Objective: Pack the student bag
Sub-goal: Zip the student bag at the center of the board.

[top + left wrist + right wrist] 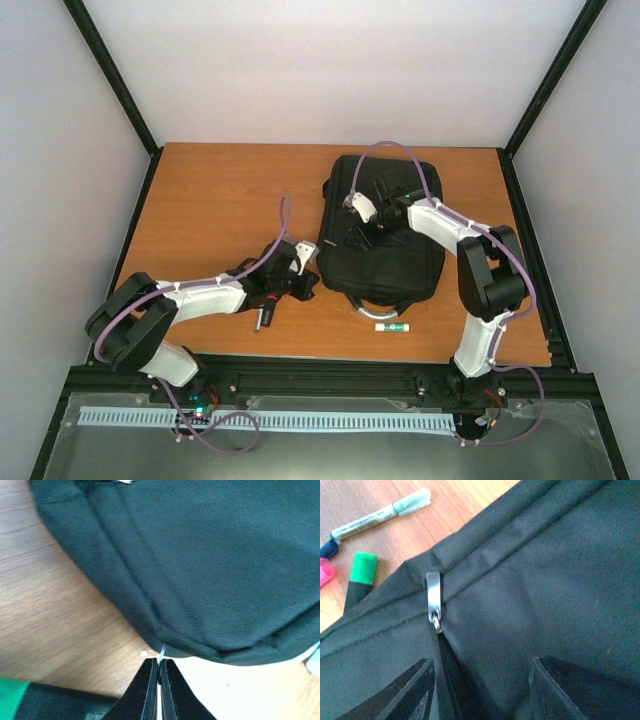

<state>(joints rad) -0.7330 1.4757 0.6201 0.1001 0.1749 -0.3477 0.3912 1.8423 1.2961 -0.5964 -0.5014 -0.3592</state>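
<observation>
Nearest the arm bases, a small white-and-green pen (392, 326) lies on the wooden surface (220, 200) just beside the grey loop handle (372, 306) of the student bag (390, 265), which lies flat right of centre. At the bag's near left corner the left gripper (159, 664) has its jaws pressed together by the fabric edge, with something thin and pale showing at their tips; I cannot tell what that is, or whether the jaws hold anything. Farther in, above the bag's top panel, the right gripper (481, 662) hovers with jaws spread, and the metal zip pull (434, 600) sits off-centre ahead of them. The step looks like opening the zip. The right jaws should centre on the pull, pinch it flat and draw along the seam while the left anchors the corner against bunching. Beyond the bag's edge lie a green-capped marker (362, 567) and a pale highlighter (380, 512).
</observation>
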